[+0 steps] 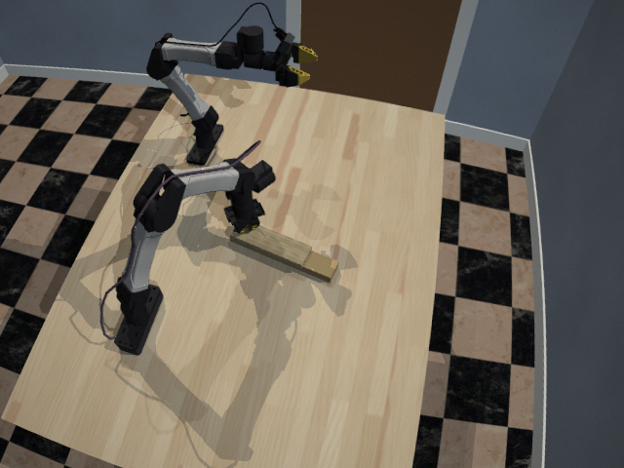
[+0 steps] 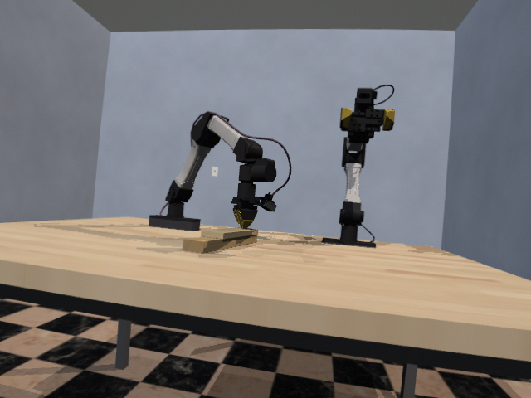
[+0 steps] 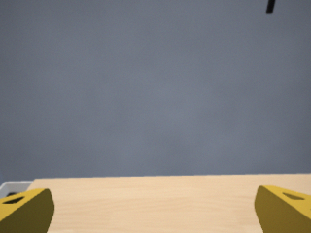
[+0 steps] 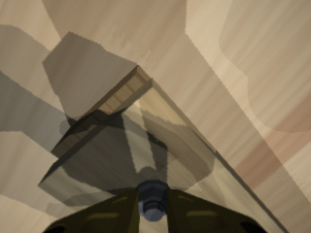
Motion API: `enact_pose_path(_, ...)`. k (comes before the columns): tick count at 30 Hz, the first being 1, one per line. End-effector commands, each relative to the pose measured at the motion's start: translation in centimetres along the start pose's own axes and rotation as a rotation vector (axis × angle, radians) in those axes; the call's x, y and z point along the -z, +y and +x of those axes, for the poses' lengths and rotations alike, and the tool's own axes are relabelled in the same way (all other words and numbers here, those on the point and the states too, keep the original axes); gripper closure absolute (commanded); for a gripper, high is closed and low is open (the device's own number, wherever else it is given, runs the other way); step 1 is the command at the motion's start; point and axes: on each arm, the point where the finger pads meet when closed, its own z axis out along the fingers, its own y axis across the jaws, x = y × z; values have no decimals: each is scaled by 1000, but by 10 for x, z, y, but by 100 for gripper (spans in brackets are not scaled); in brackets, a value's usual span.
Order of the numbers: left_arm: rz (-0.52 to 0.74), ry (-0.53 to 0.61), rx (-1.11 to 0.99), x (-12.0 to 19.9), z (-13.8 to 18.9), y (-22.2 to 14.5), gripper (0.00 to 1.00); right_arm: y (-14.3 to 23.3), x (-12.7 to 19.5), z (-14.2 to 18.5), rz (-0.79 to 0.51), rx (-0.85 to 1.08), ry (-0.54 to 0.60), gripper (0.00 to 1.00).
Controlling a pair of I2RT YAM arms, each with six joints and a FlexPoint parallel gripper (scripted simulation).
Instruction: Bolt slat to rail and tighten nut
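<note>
Two arms with black joints and pale gray links stand on a light wooden table, in a blue-walled room with a checkered floor. The slat, a flat, grayish-brown board, lies lengthwise on top of the rail, a yellower wooden bar resting on the table. One end of the rail sticks out past the slat, uncovered. At the slat's other end, the right arm bends over and points its gripper straight down. Seen from its wrist, the dark blue-gray nut sits around the bolt above the slat's face, and the yellow fingers are drawn narrow, pinching the nut from both sides. From here I cannot tell whether the nut presses firmly on the slat. The left gripper is raised high, well apart from the wood, its two yellow fingers spread wide with nothing between them. Its own camera looks past those fingers toward a plain bluish-gray wall, with a strip of tabletop along the bottom.
</note>
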Motion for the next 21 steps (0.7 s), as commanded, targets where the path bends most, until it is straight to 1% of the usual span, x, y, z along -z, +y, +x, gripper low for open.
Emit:
enact_pose_path(1, 2, -20, -1, 2, -7, -1, 0, -2, -2, 1, -2, -99, 1, 89)
enact_pose_path(2, 2, -20, -1, 2, -7, -1, 0, -1, -2, 1, -4, -91, 2, 89)
enact_pose_path(3, 2, -20, -1, 2, -7, -1, 0, -4, 5, 1, 16, -35, -6, 89)
enact_pose_path(5, 2, -20, -1, 2, -7, -1, 0, -1, 1, 1, 3, -33, 0, 89)
enact_pose_path(6, 2, -20, -1, 2, -7, -1, 0, -4, 5, 1, 16, -38, -6, 89)
enact_pose_path(21, 2, -20, -1, 2, -7, -1, 0, -3, 4, 1, 13, -37, -4, 89)
